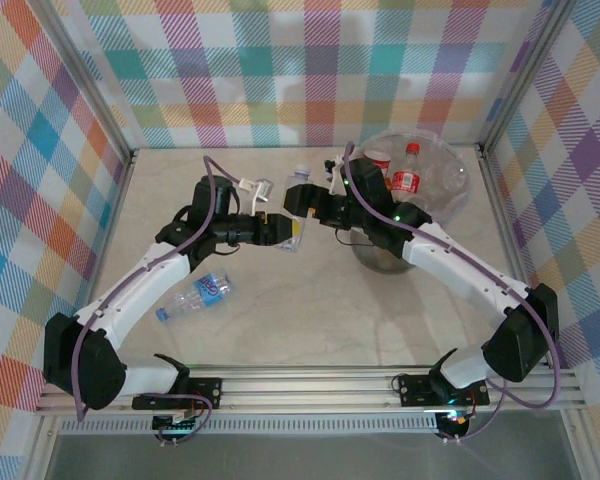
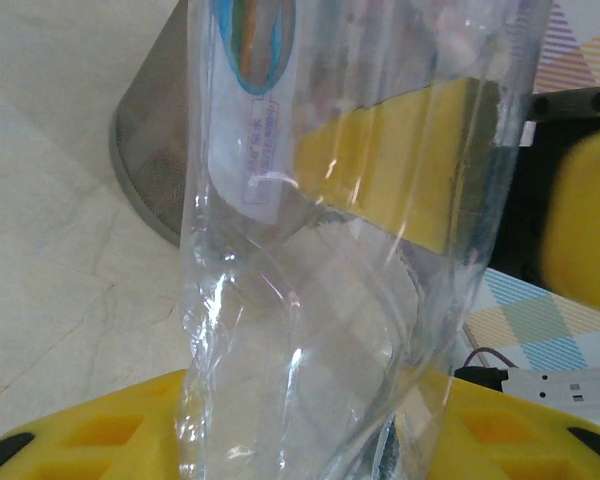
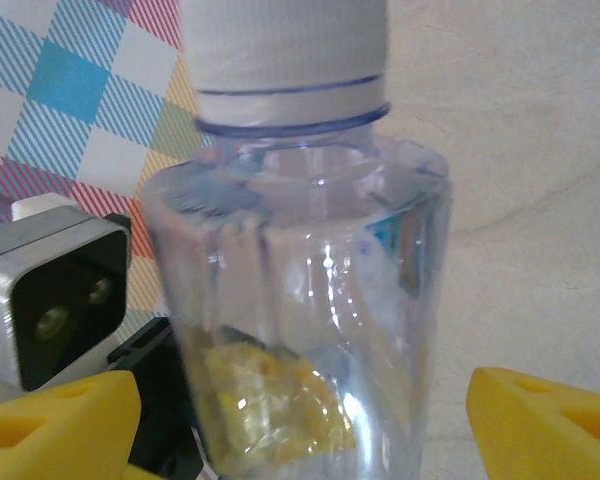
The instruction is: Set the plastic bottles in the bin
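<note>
A clear plastic bottle (image 1: 296, 232) with a white cap stands upright above the table's middle, and my left gripper (image 1: 278, 228) is shut on its lower body. In the left wrist view its crumpled clear body (image 2: 310, 300) fills the space between the yellow fingers (image 2: 80, 425). My right gripper (image 1: 302, 200) is open around the bottle's shoulder; in the right wrist view the bottle (image 3: 300, 300) sits between the yellow fingers (image 3: 60, 420), with a small gap on each side. The bin (image 1: 458, 195) stands just right of both grippers and holds two red-labelled bottles (image 1: 407, 180). Another bottle (image 1: 200, 293), blue-labelled, lies on the table.
The bin's grey lower wall (image 2: 155, 150) is close behind the held bottle. Checked walls enclose the table on three sides. The left wrist's camera housing (image 3: 55, 300) sits close beside the right gripper.
</note>
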Controlling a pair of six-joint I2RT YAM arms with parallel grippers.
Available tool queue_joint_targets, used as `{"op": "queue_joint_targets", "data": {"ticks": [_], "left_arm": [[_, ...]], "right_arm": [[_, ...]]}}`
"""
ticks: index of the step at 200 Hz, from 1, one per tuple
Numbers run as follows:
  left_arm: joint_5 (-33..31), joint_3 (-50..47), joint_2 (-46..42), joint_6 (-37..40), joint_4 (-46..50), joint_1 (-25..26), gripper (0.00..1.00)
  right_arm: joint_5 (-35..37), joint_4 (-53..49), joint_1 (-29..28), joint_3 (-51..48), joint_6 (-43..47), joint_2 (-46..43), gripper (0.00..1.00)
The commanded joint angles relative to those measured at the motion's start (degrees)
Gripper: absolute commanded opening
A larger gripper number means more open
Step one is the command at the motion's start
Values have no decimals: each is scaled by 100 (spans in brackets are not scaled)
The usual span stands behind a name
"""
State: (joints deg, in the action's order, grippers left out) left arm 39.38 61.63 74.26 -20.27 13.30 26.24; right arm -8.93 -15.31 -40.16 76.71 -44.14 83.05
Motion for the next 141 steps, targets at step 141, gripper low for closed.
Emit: {"op": "queue_joint_targets", "data": {"ticks": [141], "left_arm": [[-347,76,-566,-365,-548,646,72]], "right_arm": [[111,-179,127,304,367,-335,45]]}}
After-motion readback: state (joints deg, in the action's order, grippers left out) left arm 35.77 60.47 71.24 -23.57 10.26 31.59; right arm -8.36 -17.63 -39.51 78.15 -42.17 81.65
